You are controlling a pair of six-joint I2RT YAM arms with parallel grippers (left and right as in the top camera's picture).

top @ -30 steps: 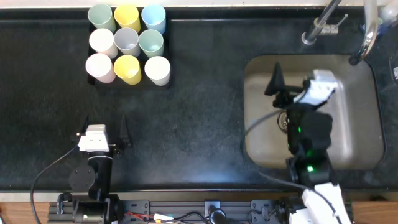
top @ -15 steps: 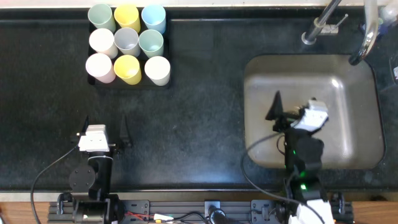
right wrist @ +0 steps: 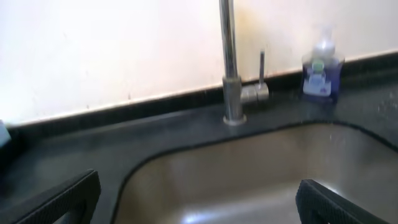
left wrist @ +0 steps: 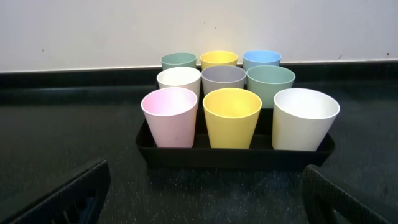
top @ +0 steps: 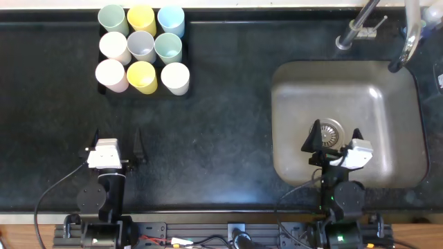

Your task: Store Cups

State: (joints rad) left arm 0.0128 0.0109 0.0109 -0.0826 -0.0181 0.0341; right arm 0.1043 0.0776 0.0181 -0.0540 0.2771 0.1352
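Well apart from left claw (top: 116, 137): cups (top: 142, 47).

Matt plastic cups (top: 142, 48) in black plastic tray (left wrist: 236, 158); speckled worktop (top: 221, 124); brushed-metal sink (top: 387, 76).

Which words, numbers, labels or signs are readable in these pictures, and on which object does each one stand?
No text can be read in any view.
The label on the soap bottle by the tap is too blurred to read.
The cups and their black tray show no print.
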